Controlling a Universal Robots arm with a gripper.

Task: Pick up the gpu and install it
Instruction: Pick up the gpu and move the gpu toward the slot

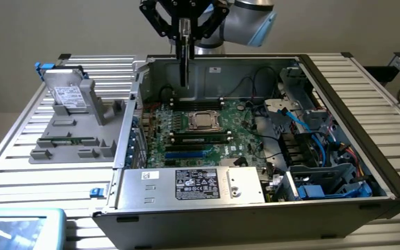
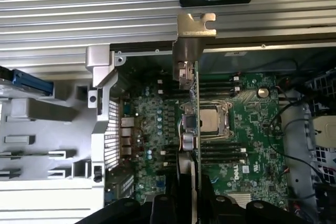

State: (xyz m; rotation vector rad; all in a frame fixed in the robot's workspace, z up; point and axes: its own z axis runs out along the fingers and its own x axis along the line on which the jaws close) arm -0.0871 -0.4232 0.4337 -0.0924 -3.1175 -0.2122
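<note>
The gpu [image 1: 184, 57] hangs edge-on and upright above the back of the open computer case [image 1: 346, 99], with my gripper [image 1: 184, 22] shut on its top end. Its lower end is over the motherboard [image 1: 214, 143], near the case's rear wall and not touching the board. In the wrist view the gpu [image 2: 193, 124] is a thin dark edge that ends in its silver bracket [image 2: 194, 32]. My gripper [image 2: 190, 195] clamps it from both sides. The card lies over the processor socket [image 2: 212, 121] area of the board.
A grey parts holder [image 1: 75, 140] on the exterior view's left carries a hard drive [image 1: 68, 96] and a green memory stick [image 1: 66, 139]. The power supply [image 1: 196, 183] sits at the case front, with drive cages and blue cables [image 1: 325, 182] on the right. A light-blue-framed screen [image 1: 19, 229] sits at the lower left.
</note>
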